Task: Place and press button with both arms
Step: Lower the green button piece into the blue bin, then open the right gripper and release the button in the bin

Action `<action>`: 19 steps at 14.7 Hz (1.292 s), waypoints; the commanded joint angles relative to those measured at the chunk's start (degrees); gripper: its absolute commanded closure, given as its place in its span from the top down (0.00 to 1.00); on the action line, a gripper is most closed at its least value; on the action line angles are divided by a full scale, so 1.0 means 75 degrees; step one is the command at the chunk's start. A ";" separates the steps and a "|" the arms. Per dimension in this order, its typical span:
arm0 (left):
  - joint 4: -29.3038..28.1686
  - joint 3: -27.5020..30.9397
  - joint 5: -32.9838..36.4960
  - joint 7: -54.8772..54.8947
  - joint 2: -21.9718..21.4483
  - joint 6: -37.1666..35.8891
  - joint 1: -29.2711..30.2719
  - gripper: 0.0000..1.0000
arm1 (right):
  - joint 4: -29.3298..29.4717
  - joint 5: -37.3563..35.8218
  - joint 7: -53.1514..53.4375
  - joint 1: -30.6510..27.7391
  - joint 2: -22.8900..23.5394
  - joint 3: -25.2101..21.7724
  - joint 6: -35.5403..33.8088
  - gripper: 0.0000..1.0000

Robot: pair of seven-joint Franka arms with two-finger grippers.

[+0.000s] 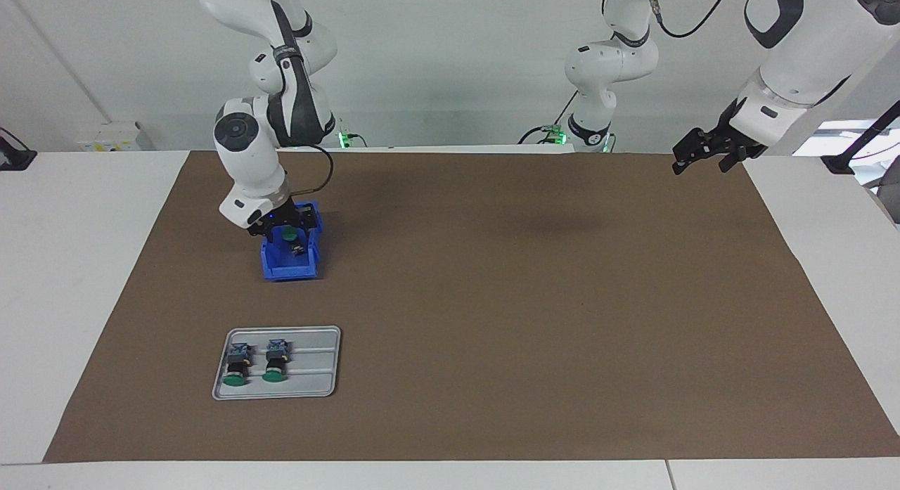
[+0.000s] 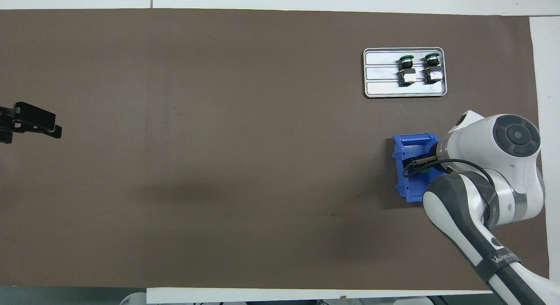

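You see a brown mat (image 1: 492, 300) on white tables (image 1: 77, 265), white wall above; left gripper (image 1: 706, 152) waits released, right gripper (image 1: 285, 230) in the bin (image 1: 288, 268), jaws unclear.

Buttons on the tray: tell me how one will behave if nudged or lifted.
Each button lies on its side on the tray; the round cap and cylindrical body may roll, though the blocky end probably checks that. It looks rigid, probably light.

even, bright light falls from above. soft blurred shadows lie on the brown mat (image 1: 492, 300). both views are sharp, without glare.
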 commanded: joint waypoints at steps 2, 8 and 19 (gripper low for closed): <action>-0.0277 0.0007 -0.0059 0.0059 -0.0245 0.0164 0.0050 1.00 | 0.0400 0.0129 -0.0201 -0.0066 -0.0247 0.0025 -0.0816 0.86; -0.0277 0.0007 -0.0047 0.0059 -0.0245 0.0164 0.0062 1.00 | 0.1277 0.0117 -0.0247 -0.0089 -0.0540 0.0037 -0.2047 0.86; -0.0277 0.0007 -0.0047 0.0059 -0.0245 0.0164 0.0050 1.00 | 0.3634 0.0023 -0.0119 -0.0781 -0.0798 0.0013 -0.4203 0.96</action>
